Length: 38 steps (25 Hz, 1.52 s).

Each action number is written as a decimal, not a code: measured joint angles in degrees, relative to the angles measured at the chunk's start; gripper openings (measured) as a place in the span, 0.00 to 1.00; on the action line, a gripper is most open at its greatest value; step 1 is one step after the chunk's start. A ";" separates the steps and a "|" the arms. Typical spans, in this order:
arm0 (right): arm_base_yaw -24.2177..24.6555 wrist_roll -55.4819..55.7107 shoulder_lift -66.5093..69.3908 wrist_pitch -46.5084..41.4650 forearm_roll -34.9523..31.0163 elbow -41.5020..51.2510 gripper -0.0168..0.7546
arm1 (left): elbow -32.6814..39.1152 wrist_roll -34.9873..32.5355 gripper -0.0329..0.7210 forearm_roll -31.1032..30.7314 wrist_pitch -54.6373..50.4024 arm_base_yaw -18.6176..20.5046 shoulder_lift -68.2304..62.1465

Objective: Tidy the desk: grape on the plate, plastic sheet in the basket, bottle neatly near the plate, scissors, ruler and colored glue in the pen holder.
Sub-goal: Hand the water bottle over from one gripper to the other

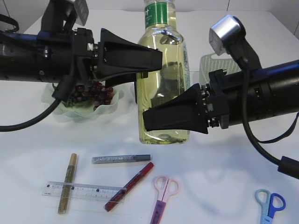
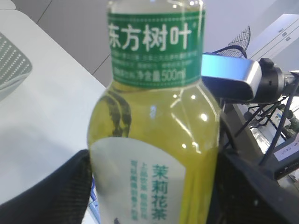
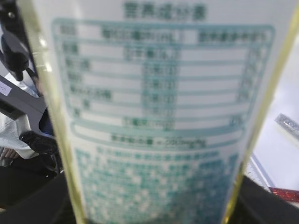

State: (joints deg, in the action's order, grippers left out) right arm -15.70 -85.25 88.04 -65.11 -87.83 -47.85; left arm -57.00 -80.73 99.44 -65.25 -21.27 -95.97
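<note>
The green-tea bottle (image 1: 168, 79) is held upright above the table, to the right of the plate (image 1: 114, 105) that holds the grape (image 1: 96, 93). My left gripper (image 1: 156, 58) is closing on the bottle's upper body from the left; the bottle also shows in the left wrist view (image 2: 154, 116). My right gripper (image 1: 149, 119) is shut on its lower body from the right, and the label fills the right wrist view (image 3: 154, 93). In front lie the ruler (image 1: 88, 190), gold glue (image 1: 67, 184), silver glue (image 1: 121, 159), red glue (image 1: 131, 185), pink scissors (image 1: 163, 193) and blue scissors (image 1: 270, 205). The plastic sheet is out of view.
The pale perforated basket (image 1: 210, 70) sits behind my right arm. A dark mesh object (image 2: 240, 39) shows beyond the bottle in the left wrist view; I cannot tell if it is the pen holder.
</note>
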 joint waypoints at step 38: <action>0.81 1.49 0.00 2.27 1.07 0.00 0.63 | -6.37 -1.35 0.64 1.68 -1.56 -3.37 -7.69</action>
State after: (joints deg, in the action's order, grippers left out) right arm -14.89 -83.77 88.04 -62.84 -86.76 -47.85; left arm -63.37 -82.08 101.12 -66.81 -24.64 -103.65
